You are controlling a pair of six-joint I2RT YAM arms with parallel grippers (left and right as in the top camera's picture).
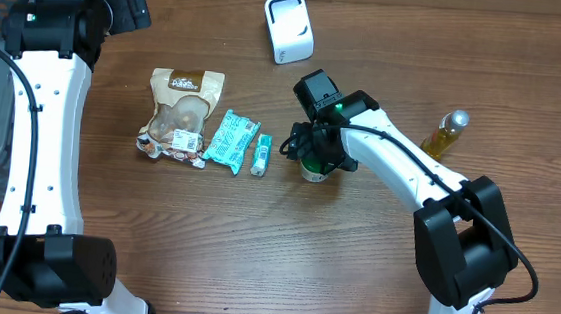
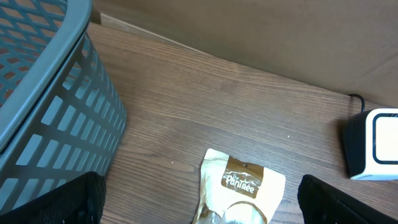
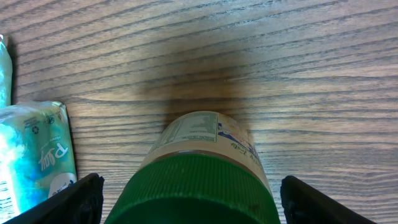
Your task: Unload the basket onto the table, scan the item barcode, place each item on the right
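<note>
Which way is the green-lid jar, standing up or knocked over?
Standing up: the jar has its base on the table and its green lid on top, facing the wrist camera.

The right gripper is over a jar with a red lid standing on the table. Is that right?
No. The lid is green, not red, as the right wrist view shows. The right gripper is over the jar, which stands on the table.
</note>
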